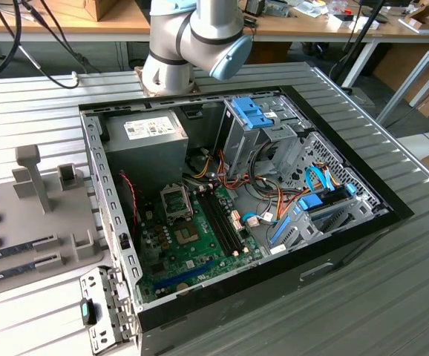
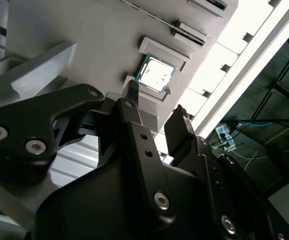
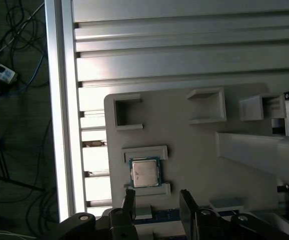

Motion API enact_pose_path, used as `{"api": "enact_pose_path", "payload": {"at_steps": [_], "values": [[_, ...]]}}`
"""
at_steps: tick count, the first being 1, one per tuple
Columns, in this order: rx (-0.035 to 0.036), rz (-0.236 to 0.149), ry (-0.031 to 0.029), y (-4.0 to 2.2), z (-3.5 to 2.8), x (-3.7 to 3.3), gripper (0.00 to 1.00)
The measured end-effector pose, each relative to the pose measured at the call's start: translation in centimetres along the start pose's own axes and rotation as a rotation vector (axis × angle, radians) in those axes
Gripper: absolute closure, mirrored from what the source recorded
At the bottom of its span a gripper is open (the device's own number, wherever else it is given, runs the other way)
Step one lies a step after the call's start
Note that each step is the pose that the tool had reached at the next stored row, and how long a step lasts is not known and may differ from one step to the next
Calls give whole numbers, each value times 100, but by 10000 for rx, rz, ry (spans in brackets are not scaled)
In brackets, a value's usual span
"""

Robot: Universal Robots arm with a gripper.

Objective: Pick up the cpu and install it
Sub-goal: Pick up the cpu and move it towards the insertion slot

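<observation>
Across the middle of the exterior view, an open black computer case [image 1: 333,256] lies on its side on a slatted metal table [image 1: 393,311]. At the upper centre of that frame, the grey and light-blue robot arm [image 1: 192,37] rises from behind the case. Inside the case, a grey power supply [image 1: 144,152] fills the upper left corner, and the green motherboard [image 1: 185,252] lies below it, with the metal socket frame [image 1: 176,199] near the board's upper end. At the exterior view's left, beside the case, a grey fixture tray [image 1: 21,230] rests on the table with memory sticks [image 1: 14,248] lying in its slots. In both wrist views the black gripper [image 3: 157,197] [image 2: 157,100] hangs over this tray with its two fingers spread apart and nothing between them. The cpu [image 3: 145,172] [image 2: 157,74] lies flat in a square recess of the tray, silver top up with a thin green rim showing, just beyond the fingertips [image 3: 129,196] and untouched by them. It is well apart from the socket frame in the case.
</observation>
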State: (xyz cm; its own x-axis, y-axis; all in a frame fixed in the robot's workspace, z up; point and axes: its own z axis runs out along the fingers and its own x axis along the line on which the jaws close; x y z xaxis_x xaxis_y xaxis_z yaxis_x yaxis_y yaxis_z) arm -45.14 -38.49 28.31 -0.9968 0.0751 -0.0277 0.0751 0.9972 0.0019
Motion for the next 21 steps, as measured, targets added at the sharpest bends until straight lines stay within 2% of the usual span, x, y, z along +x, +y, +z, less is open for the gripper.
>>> {"api": "enact_pose_path", "payload": {"at_steps": [21], "values": [[0,0,0,-8,10,105,52]]}}
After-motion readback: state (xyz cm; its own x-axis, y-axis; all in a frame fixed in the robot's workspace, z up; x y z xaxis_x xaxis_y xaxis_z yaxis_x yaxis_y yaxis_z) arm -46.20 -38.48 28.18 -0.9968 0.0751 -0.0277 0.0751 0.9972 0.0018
